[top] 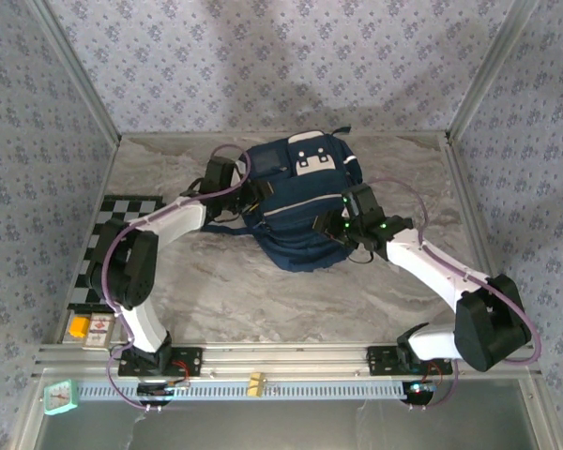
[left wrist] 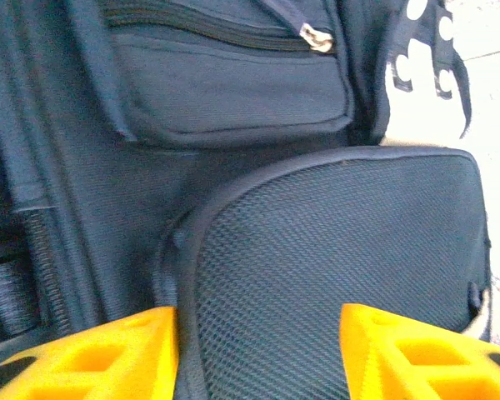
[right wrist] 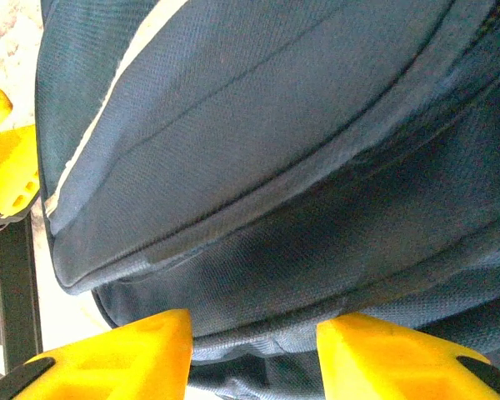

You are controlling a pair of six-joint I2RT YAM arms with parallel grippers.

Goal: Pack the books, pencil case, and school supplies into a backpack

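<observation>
Yellow-fingered left pincer [left wrist: 258, 333] and right pincer [right wrist: 252, 333] are seen half-parted against the large navy fabric backpack [top: 296, 202]; grasp cannot be told.

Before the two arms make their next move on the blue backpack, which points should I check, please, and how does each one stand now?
1. Large navy fabric backpack lies fully on the marble-pattern table: ok.
2. Left claw has its fingers apart, with the mesh panel across the gap: ok.
3. Right claw has its fingers apart against the navy fabric: ok.
4. Fabric pinched by either claw: cannot tell.
5. Small pocket zipper closed up to its metal pull: ok.
6. Main compartment open for packing: cannot tell.
</observation>
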